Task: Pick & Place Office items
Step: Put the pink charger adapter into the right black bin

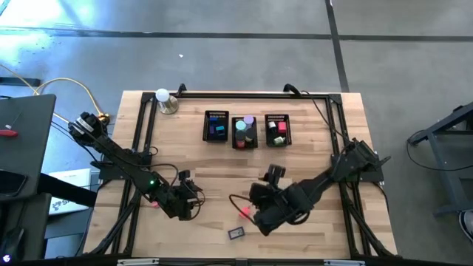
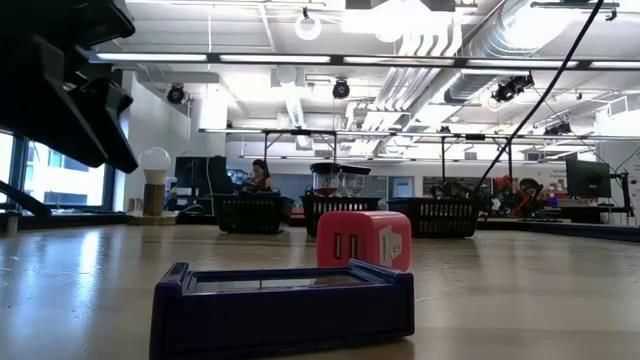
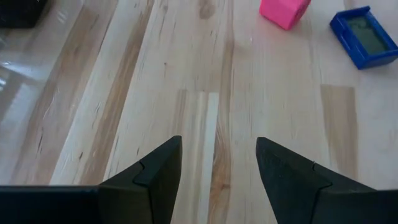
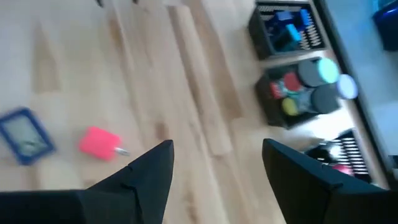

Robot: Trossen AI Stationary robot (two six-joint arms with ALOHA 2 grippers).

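On the surface's near part, the pink block (image 1: 243,212) lies flat just beside the blue case (image 1: 236,233), between the left hand (image 1: 194,209) and right hand (image 1: 258,221), both half-open and empty.

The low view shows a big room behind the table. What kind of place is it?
Probably a robotics lab or workshop: bare ceiling ducts, a wooden work table carrying two robot arms, and more benches with equipment far back.

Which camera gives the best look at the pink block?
The low view: the pink block stands close and level behind the blue case. High view shows a speck, the left wrist view crops it, and the right wrist view shows it small.
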